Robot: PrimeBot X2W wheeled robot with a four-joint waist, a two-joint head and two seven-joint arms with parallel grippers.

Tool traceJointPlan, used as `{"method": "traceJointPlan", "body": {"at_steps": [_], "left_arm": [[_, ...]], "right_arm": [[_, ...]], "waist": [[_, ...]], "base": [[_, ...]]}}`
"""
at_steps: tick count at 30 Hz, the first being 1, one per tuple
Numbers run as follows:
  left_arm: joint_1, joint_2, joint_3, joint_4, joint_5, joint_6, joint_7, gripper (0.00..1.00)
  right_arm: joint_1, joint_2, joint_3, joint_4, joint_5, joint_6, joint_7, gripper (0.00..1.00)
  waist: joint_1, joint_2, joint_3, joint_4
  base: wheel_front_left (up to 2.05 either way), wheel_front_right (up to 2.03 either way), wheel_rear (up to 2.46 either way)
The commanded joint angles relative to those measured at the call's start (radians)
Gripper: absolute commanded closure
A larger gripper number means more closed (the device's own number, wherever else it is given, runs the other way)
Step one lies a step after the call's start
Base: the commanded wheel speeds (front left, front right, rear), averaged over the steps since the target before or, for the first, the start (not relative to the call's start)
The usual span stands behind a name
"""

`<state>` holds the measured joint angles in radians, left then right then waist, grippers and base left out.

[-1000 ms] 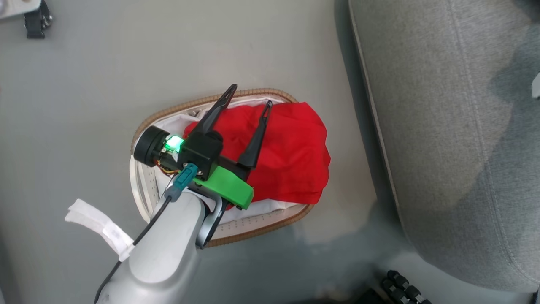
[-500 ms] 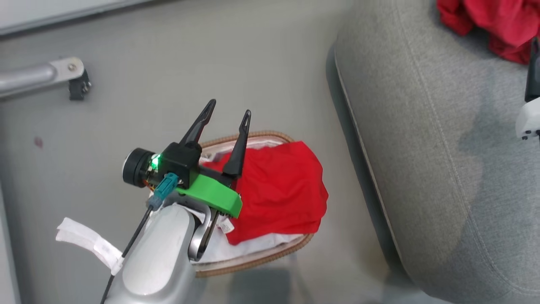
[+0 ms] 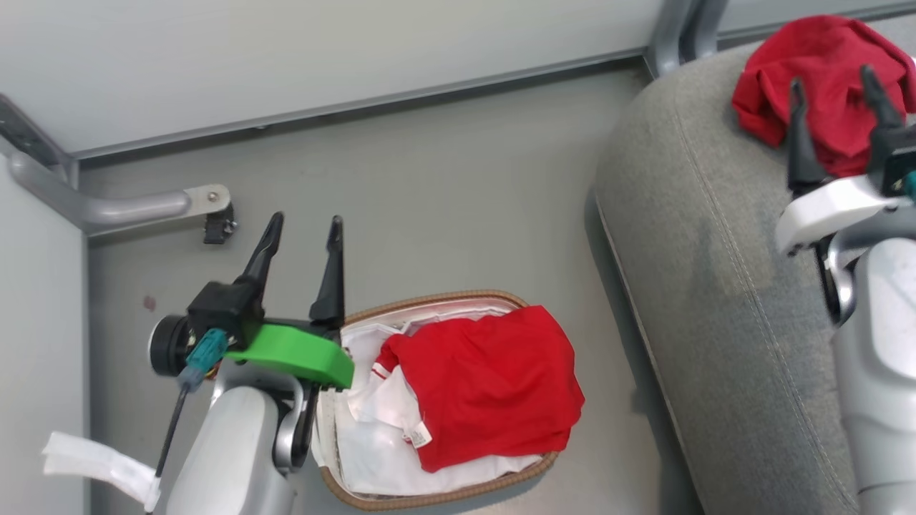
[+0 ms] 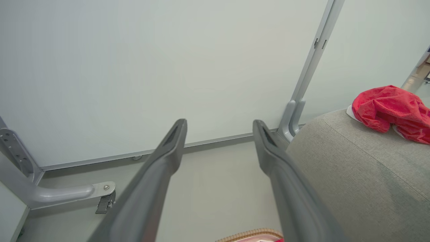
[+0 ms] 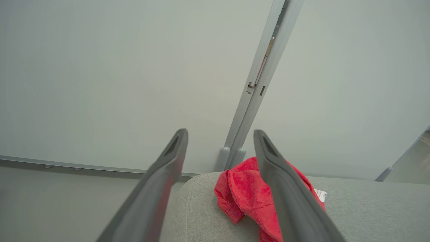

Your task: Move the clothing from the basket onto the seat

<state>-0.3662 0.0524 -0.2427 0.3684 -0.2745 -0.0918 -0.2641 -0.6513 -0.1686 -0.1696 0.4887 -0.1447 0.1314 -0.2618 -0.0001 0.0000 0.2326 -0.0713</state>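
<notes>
The left hand and right hand are hanging open. One bright red fabric garment is lying on the grey woven seat. A second red garment is sitting in the oval brown-rimmed white basket, where a deep grab may snag the white liner.

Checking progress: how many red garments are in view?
2: one red garment in the basket, one crumpled garment on the seat. More may lie hidden beneath the basket one.

Soft, matt red cloth garments. Smooth oval white plastic basket, rim of brown woven strands. Coarse, matt grey woven-fabric seat. Smooth matt grey floor. Satin silvery metal bracket.
</notes>
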Motion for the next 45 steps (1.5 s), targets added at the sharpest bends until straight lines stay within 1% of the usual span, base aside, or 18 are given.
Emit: {"method": "traceJointPlan", "body": {"at_steps": [1,9,14,16,21,27,45], "left_arm": [[0.031,0.000,0.022,-0.003,-0.009,0.006,-0.001,0.00],[0.139,-0.001,0.142,-0.020,-0.012,0.012,-0.001,0.00],[0.205,-0.001,0.171,-0.026,-0.016,0.005,-0.001,0.00],[0.227,-0.001,0.171,-0.024,-0.023,0.003,-0.001,0.00],[0.262,-0.001,0.149,-0.008,-0.040,0.007,-0.001,0.00],[0.283,-0.001,0.130,-0.005,-0.057,0.016,-0.001,0.00],[0.272,-0.001,0.105,0.003,-0.062,0.022,-0.001,0.00]], "right_arm": [[0.040,0.016,0.004,-0.012,0.018,-0.001,-0.005,0.00],[0.176,0.091,0.044,-0.052,0.045,-0.001,-0.005,0.00],[0.270,0.111,0.085,-0.079,0.065,-0.001,-0.005,0.00],[0.312,0.116,0.094,-0.092,0.074,-0.001,-0.005,0.00],[0.403,0.116,0.131,-0.121,0.153,-0.001,-0.005,0.00],[0.466,0.116,0.135,-0.148,0.211,-0.001,-0.005,0.00],[0.469,0.117,0.151,-0.152,0.233,-0.001,-0.005,0.00]], "waist": [[0.0001,0.0000,-0.051,0.050],[0.0001,0.0000,-0.094,0.080],[0.0001,0.0000,-0.124,0.090],[0.0001,0.0000,-0.137,0.093],[0.0001,0.0000,-0.160,0.100],[0.0001,0.0000,-0.181,0.094],[0.0001,0.0000,-0.180,0.087]], "base": [[0.00,0.00,0.00],[0.00,0.00,0.00],[0.00,0.00,0.00],[0.00,0.00,0.00],[0.00,0.00,0.00],[0.00,0.00,0.00],[0.00,0.00,0.00]]}}
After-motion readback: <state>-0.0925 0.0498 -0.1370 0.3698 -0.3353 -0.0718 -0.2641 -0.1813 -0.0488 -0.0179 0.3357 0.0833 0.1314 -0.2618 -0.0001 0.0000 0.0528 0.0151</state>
